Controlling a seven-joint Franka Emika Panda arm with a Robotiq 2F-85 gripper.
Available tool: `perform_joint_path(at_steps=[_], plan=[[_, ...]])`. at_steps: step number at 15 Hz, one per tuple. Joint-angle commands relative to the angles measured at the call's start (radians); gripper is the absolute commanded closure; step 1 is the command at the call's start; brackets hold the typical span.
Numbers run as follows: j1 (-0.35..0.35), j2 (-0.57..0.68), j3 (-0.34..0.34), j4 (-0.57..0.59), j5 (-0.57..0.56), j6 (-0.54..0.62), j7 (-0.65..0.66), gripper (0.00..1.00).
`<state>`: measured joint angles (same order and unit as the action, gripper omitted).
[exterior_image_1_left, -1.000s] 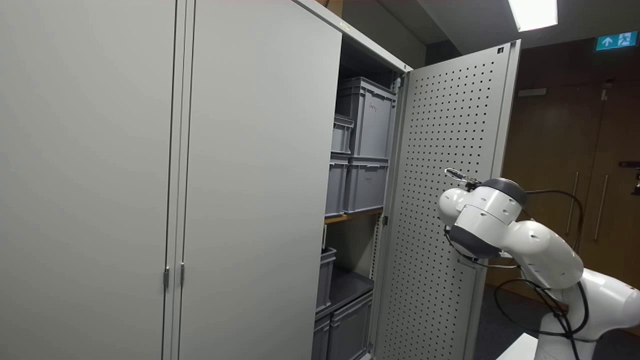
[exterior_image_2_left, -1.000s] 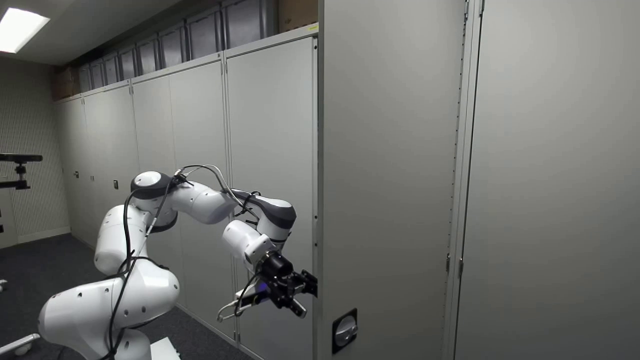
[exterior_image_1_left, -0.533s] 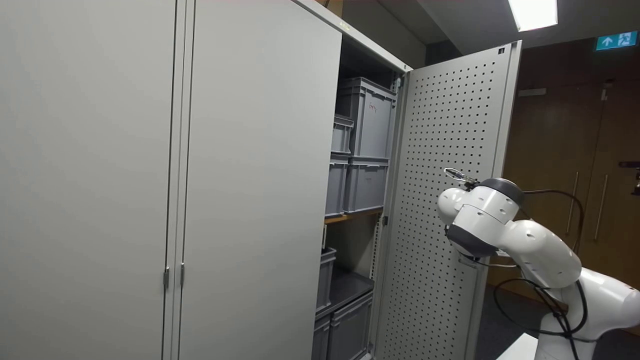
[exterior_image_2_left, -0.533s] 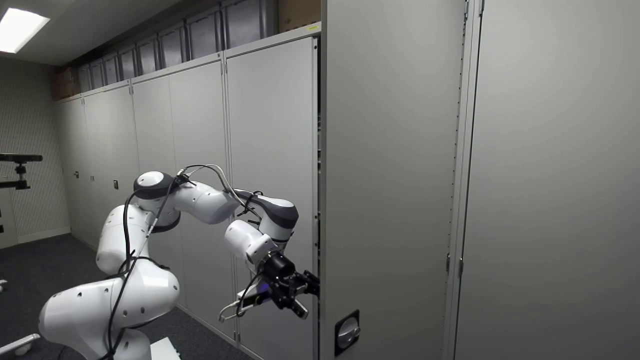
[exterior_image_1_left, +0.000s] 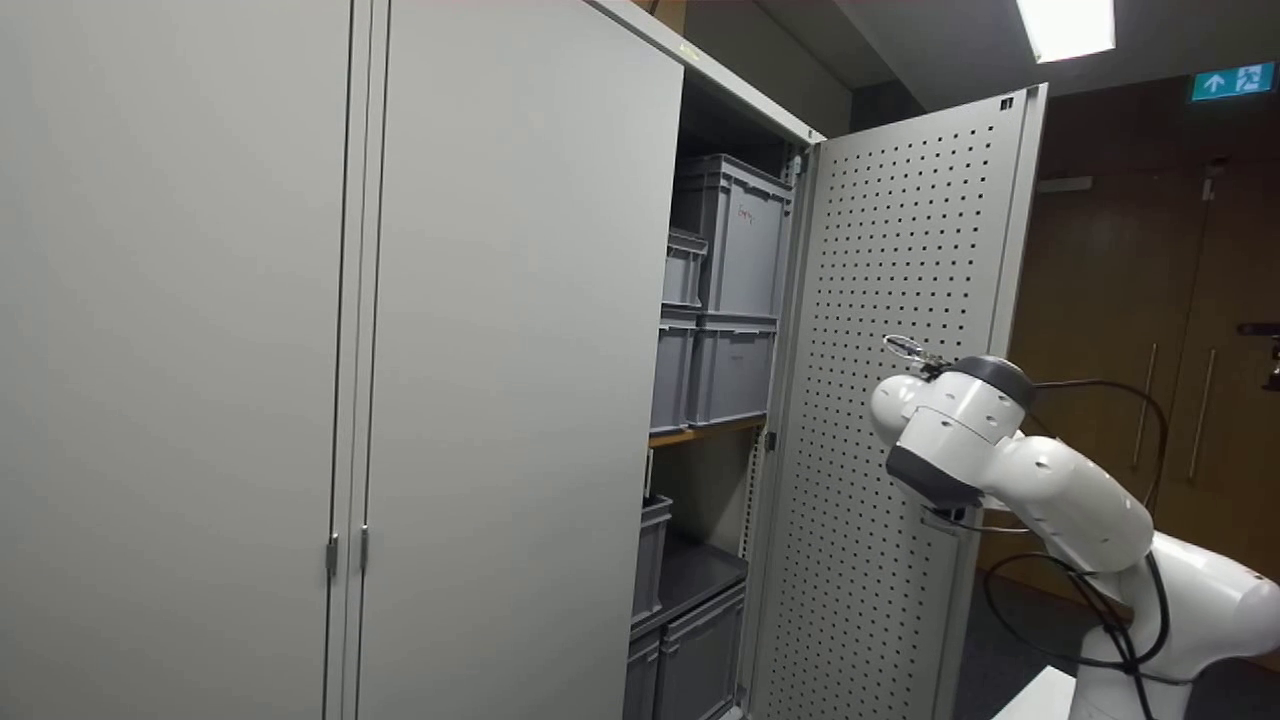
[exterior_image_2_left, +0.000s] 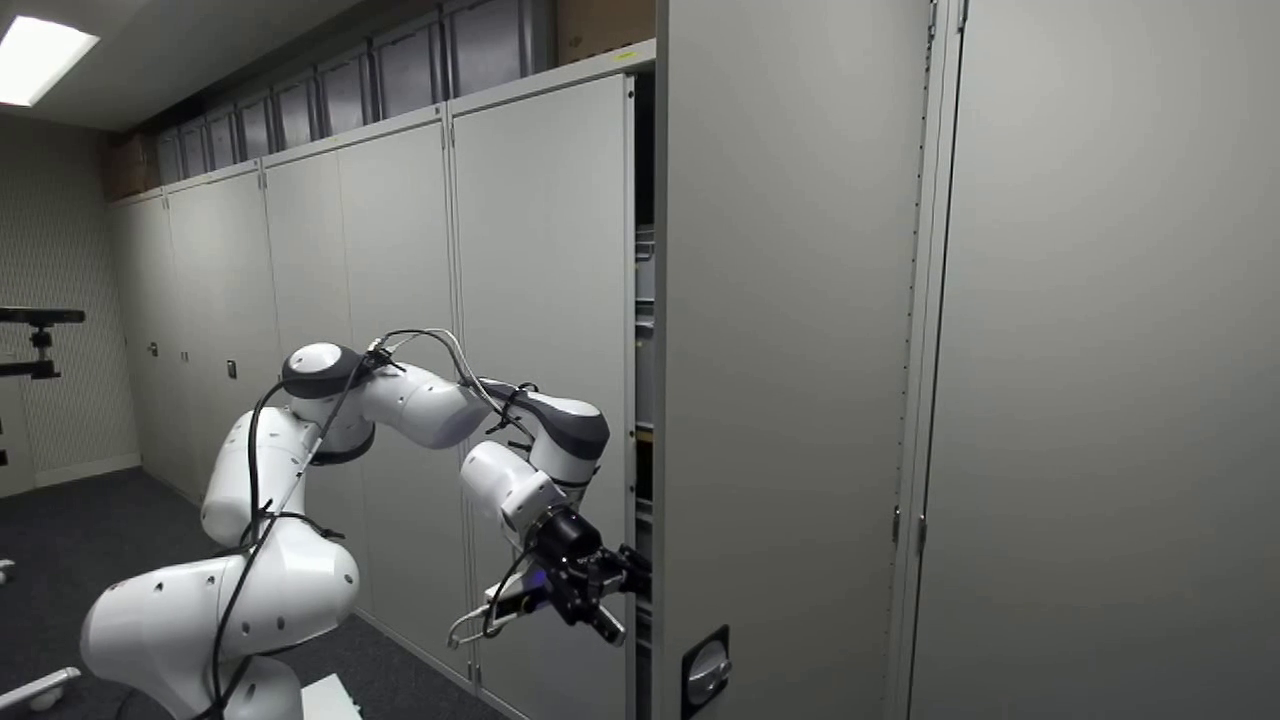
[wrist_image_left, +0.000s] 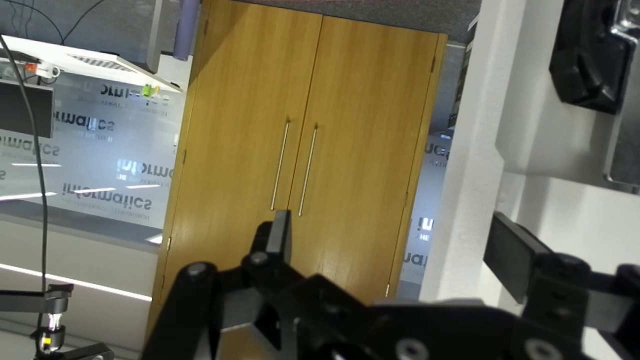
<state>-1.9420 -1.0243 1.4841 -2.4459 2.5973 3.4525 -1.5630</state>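
A tall grey cabinet door stands open; its perforated inner face (exterior_image_1_left: 890, 400) shows in an exterior view and its plain outer face (exterior_image_2_left: 790, 330) in an exterior view. My black gripper (exterior_image_2_left: 628, 600) is at the door's free edge. One finger reaches behind the edge and one stays on the outer side. In the wrist view my gripper (wrist_image_left: 392, 230) is open, fingers wide apart, with the white door edge (wrist_image_left: 465, 150) between them, nearer the right finger. I cannot tell whether that finger touches the inner side. A handle (exterior_image_2_left: 706, 672) sits low on the outer face.
Grey bins (exterior_image_1_left: 740, 370) stand on the cabinet shelves behind the door. Closed cabinet doors (exterior_image_2_left: 540, 300) line the wall beside my arm. The wrist view shows a black latch part (wrist_image_left: 585, 65) on the door's inner side and wooden double doors (wrist_image_left: 310, 125) across the room.
The cabinet door has swung slightly wider open, and more bins show past its edge. My arm and gripper have moved along with it, staying at the edge.
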Motion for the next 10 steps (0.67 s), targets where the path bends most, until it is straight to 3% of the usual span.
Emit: perform_joint_path(at_steps=[1, 3, 4, 7, 8, 10], plan=[[-0.056, -0.028, 0.018, 0.047, 0.000, 0.000, 0.046, 0.00], [-0.065, -0.039, 0.028, 0.062, 0.000, -0.002, 0.072, 0.00], [-0.061, -0.016, 0.063, 0.036, -0.145, 0.002, 0.245, 0.00], [-0.074, -0.016, 0.108, 0.007, -0.319, 0.004, 0.464, 0.00], [-0.087, -0.048, 0.097, 0.029, -0.223, -0.007, 0.373, 0.00], [-0.091, -0.053, 0.112, 0.028, -0.240, -0.004, 0.414, 0.00]])
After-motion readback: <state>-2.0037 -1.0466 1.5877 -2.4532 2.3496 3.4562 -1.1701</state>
